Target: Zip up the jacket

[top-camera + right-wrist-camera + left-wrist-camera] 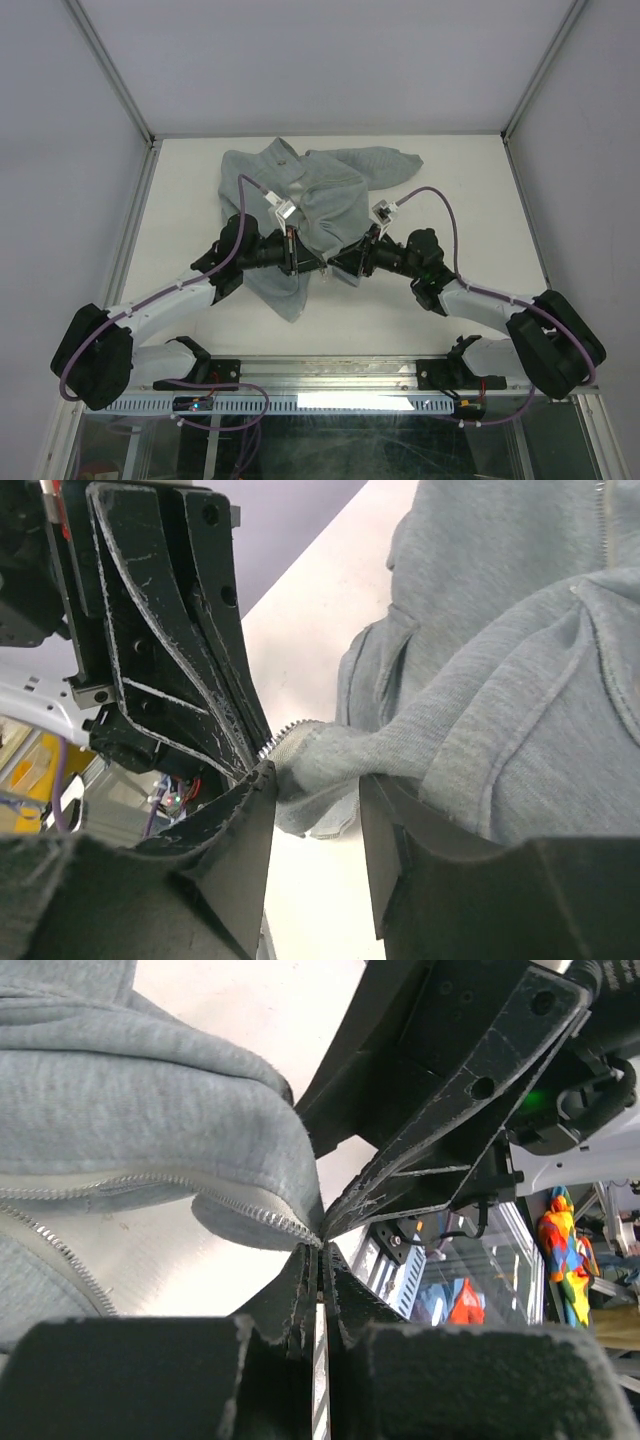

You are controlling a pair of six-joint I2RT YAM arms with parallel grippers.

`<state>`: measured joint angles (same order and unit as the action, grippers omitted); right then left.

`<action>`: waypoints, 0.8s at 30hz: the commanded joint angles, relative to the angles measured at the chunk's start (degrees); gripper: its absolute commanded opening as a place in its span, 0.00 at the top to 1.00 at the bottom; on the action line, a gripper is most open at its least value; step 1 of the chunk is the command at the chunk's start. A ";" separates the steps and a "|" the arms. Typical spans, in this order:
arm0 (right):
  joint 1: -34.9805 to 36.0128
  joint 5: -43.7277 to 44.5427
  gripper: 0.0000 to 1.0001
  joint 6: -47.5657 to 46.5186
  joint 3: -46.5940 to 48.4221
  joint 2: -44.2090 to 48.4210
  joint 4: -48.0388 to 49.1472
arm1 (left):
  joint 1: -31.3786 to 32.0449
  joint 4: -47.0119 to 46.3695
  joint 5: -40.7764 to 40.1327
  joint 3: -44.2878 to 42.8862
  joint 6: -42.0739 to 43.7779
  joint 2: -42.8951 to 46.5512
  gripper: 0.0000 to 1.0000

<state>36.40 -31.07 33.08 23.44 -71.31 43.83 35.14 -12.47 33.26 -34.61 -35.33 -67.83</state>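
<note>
No legible text, label, brand mark, number or sign in any of the three views. The jacket (330, 195) shows no readable tag or print. The coloured clutter (560, 1245) in the left wrist background is too blurred to read.

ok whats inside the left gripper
The toothed zipper edge of the jacket runs into the shut left gripper, and a pale strip shows between its fingers. How deep the edge reaches is hidden by the fingers.

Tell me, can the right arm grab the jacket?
Probably yes. The right gripper is open and a corner of the jacket sits between its fingers, with nothing blocking.
</note>
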 commanded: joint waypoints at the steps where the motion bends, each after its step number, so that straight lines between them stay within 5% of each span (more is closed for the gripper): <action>1: -0.70 -10.43 0.59 -1.50 0.58 -1.03 5.73 | -0.62 -6.80 4.18 0.89 1.46 2.40 1.00; 13: -1.06 -22.36 0.55 -4.42 1.87 -1.60 7.89 | -0.60 -8.06 5.95 1.72 1.25 3.48 1.00; 24: -1.25 -20.61 0.52 -7.86 2.89 -0.50 4.88 | -0.59 -7.57 7.72 1.81 1.78 3.99 1.00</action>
<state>35.05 -51.51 27.11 23.46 -72.93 47.07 35.14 -16.34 39.33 -32.10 -35.11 -65.80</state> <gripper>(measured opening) 0.493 0.010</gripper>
